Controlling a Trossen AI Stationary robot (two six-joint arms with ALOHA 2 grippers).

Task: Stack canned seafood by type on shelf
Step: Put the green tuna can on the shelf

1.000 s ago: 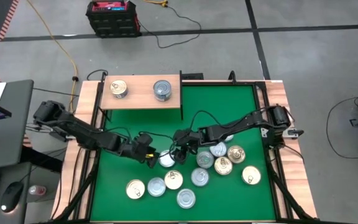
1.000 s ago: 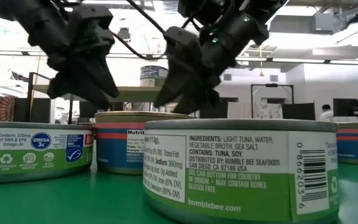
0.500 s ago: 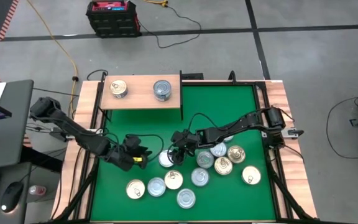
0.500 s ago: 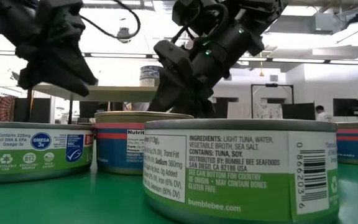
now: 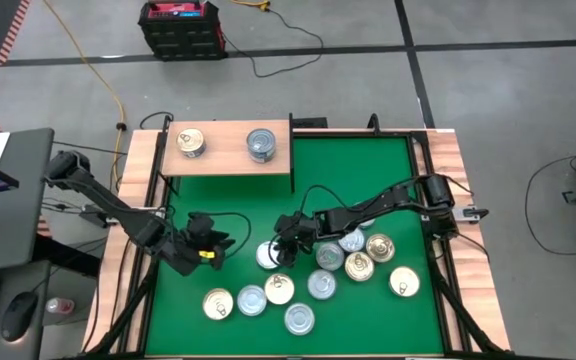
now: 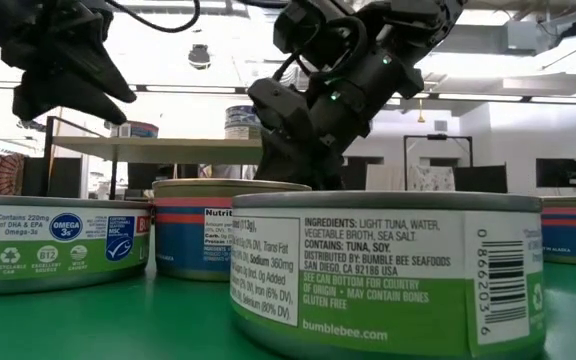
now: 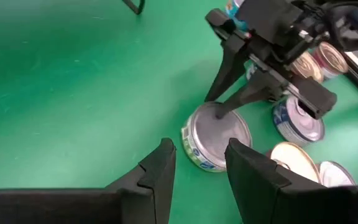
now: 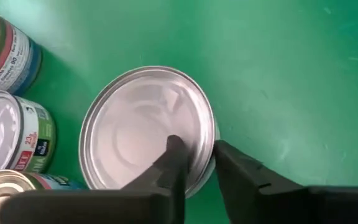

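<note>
Right wrist view shows me a silver-lidded tin [image 8: 148, 127] flat on the green mat [image 8: 278, 74], my right pincer [image 8: 194, 163] seemingly nipping its rim. Other tins [image 5: 353, 265] crowd alongside; left pincer [image 7: 201, 163] hovers partly parted, empty.

Right gripper [image 8: 194, 163] fingers nearly together

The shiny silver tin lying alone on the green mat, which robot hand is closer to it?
The right one. The right gripper pinches the rim of the silver tin, one finger on its lid and one outside its wall. The left gripper hangs apart from it over bare mat, holding nothing.
</note>
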